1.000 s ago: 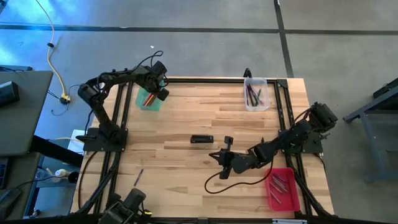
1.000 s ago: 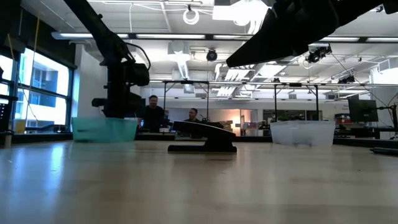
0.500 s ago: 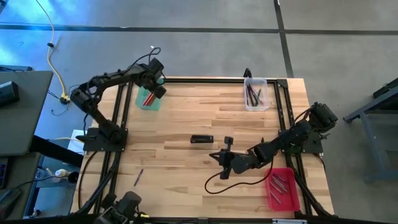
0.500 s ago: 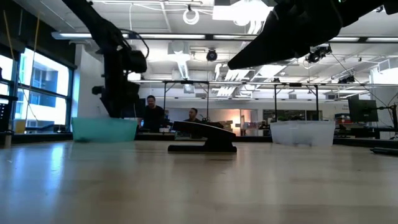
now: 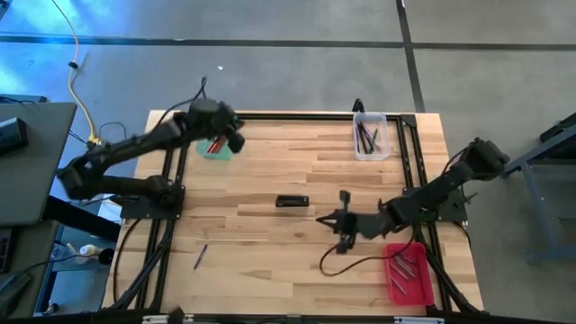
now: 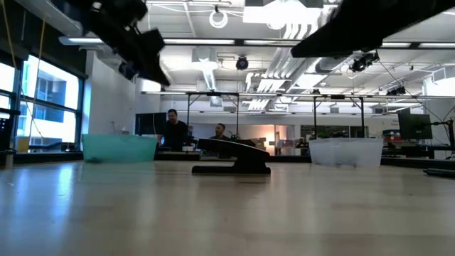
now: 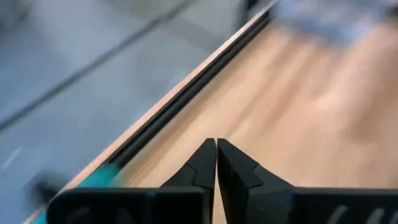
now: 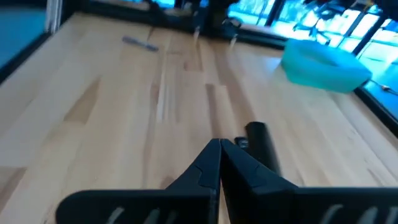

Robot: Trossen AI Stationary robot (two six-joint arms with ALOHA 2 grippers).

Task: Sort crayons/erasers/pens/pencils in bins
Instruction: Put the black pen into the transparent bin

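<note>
Both sets of jaws are pressed together and carry nothing: the left gripper (image 5: 236, 141) hangs over the green bin (image 5: 216, 146) at the tabletop's far left corner, while the right gripper (image 5: 345, 200) is held well above the tabletop (image 5: 270, 261) near its middle, not far from a black block (image 5: 292, 202) that lies loose on the wood.

The sorting looks mostly done. Three bins stand out: the green one, holding red and brown pencils (image 5: 213, 144) whose number cannot be told under the arm; the clear bin (image 5: 370, 135) at the far right corner, with several dark pens (image 5: 367, 138) too bunched to count; and the red bin (image 5: 407, 273) at the near right corner, with a few thin sticks.

Two items appear left outside the bins: the black block and one slim dark pen (image 5: 200, 256) toward the near left corner.
</note>
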